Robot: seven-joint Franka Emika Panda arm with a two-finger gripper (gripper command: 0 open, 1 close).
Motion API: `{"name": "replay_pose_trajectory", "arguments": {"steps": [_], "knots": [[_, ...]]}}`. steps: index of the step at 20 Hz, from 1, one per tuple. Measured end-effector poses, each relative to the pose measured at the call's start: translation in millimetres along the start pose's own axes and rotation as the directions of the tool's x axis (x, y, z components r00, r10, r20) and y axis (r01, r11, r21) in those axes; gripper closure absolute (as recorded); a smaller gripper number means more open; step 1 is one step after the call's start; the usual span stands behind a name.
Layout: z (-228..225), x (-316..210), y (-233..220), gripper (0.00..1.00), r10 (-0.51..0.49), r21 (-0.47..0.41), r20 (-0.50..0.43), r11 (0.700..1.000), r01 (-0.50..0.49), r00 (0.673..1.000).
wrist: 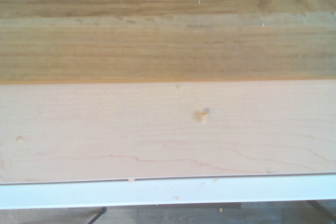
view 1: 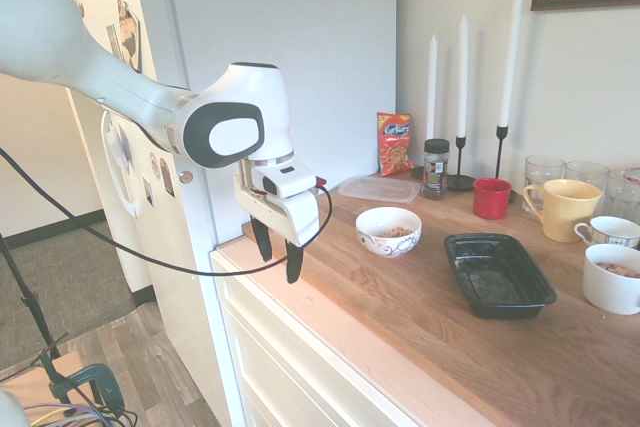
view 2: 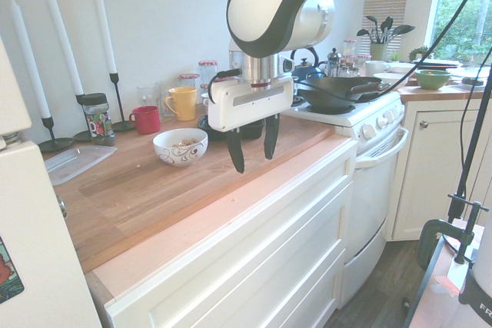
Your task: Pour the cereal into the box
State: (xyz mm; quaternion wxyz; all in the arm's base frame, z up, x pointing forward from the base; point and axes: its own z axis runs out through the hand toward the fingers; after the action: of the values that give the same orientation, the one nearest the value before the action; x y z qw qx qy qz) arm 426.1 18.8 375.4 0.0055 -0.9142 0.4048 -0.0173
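Little print can be read. The orange-red snack bag, standing at the back of the wooden bench beyond the jaws, bears a brand name in blue lettering across its top, too small to make out for certain. The dark-lidded glass jar beside it carries a label whose words are too small to read. The wrist view shows no print at all.

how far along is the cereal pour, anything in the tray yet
Nothing looks done: the cereal sits in the patterned bowl, and the black tray looks empty. The gripper hangs open and empty above the counter's front edge, short of the bowl. Left: grasp the bowl, carry it over, tip it into the tray.
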Motion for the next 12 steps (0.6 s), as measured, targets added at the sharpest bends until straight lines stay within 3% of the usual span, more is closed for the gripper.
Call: {"name": "replay_pose_trajectory", "arguments": {"steps": [6,12], "knots": [[-16.7,10.2,-5.8,0.00,-0.011,0.030,-0.029,0.999,0.012,1.000],[-34.8,41.7,-69.4,0.00,-0.081,0.024,-0.123,0.996,0.085,0.989]]}}
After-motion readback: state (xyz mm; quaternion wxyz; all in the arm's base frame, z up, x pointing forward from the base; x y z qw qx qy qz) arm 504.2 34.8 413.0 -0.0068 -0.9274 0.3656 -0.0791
